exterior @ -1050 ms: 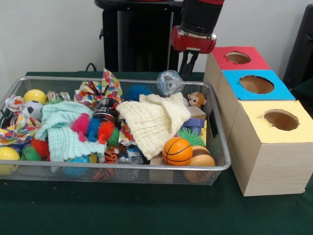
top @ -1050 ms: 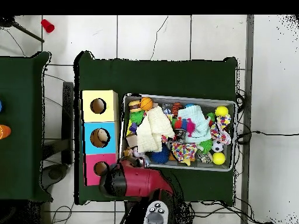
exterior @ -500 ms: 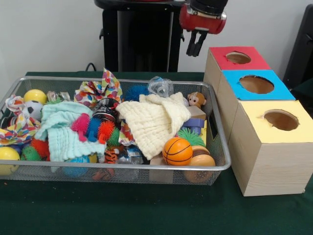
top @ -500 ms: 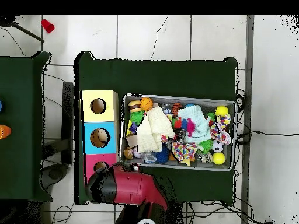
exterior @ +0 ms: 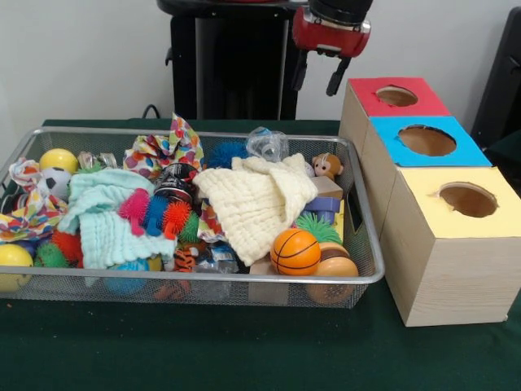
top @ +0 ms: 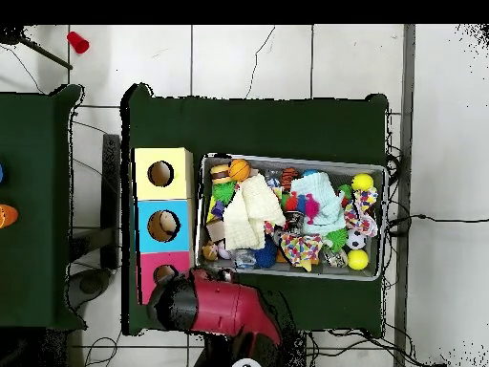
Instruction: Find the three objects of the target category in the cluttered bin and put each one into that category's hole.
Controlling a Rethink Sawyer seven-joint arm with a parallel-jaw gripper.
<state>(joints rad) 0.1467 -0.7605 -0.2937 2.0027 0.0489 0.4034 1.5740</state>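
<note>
At the top centre of the front view the gripper (exterior: 316,72) hangs empty, fingers spread apart, above the cluttered wire bin (exterior: 362,244) and left of the red-topped box (exterior: 396,96).

Red-and-black arm raised high, gripper (exterior: 317,75) hanging downward, its 2 fingers (exterior: 334,80) spread apart and empty.

Cloths (exterior: 259,199) and toys crowd the bin (exterior: 203,279); box holes (exterior: 427,139) unobstructed.
</note>
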